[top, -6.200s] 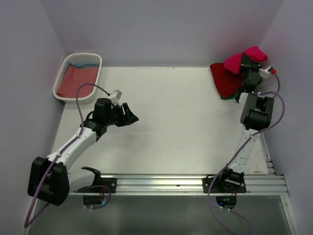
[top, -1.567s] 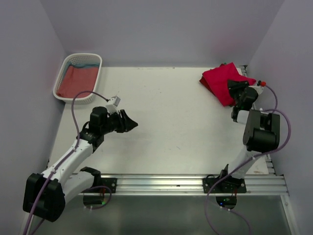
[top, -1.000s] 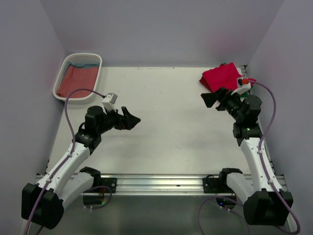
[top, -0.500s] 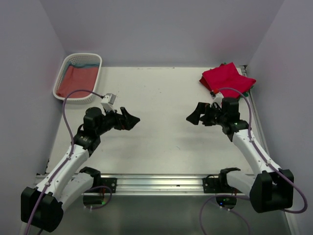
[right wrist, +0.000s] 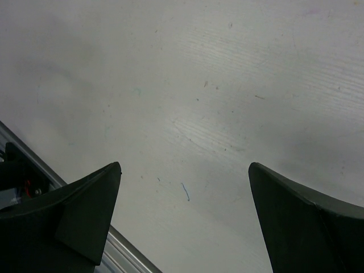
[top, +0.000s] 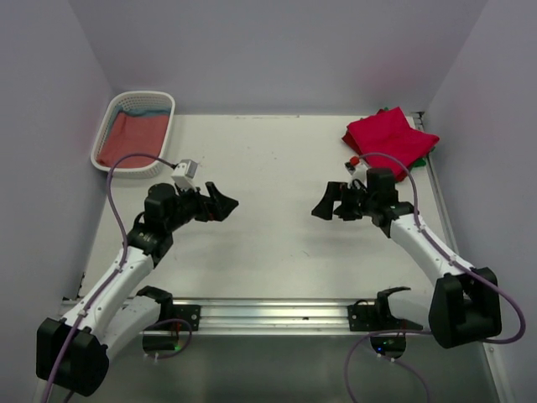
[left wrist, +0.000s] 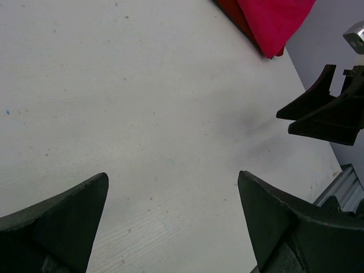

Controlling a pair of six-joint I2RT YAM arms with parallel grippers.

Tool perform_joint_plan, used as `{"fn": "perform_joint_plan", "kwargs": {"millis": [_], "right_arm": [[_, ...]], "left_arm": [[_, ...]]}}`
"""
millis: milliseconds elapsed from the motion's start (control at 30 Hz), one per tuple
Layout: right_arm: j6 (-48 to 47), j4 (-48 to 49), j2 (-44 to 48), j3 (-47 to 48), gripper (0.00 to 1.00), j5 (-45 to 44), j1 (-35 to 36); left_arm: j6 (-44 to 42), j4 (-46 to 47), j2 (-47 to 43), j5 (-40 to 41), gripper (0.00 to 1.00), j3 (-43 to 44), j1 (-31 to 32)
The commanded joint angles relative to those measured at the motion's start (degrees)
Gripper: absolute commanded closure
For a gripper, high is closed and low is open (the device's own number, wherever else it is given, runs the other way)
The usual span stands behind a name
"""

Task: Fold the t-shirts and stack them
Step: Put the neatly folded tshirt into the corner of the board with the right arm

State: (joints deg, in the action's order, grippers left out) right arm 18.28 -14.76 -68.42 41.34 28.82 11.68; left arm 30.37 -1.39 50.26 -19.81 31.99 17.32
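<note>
T-shirts [top: 390, 138] were stacked at the table's [top: 277, 159] far right corner, seemingly to free the middle, where the left end effector [top: 220, 201] and right end effector [top: 324, 201] were held wide, empty.

- I see soft, even overhead light; the worktop [top: 277, 159] looks bright, without glare.
- Shadows on it are faint and smeared.
- In my wrist view the left tool [left wrist: 172, 175] is near-black, edges slightly soft.
- Top view is sharp throughout.
</note>
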Motion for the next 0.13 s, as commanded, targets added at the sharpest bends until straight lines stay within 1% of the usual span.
{"fn": "perform_joint_plan", "kwargs": {"millis": [0,100], "right_arm": [[-1.23,0.26,-0.22,2.16,0.01,-0.52,0.88],[-1.50,0.26,-0.74,2.07,0.01,-0.61,1.41]], "left_arm": [[-0.22,2.87,0.01,1.09,0.00,1.06,-0.27],[0.74,4.28,-0.69,2.41,0.00,0.36,-0.27]]}}
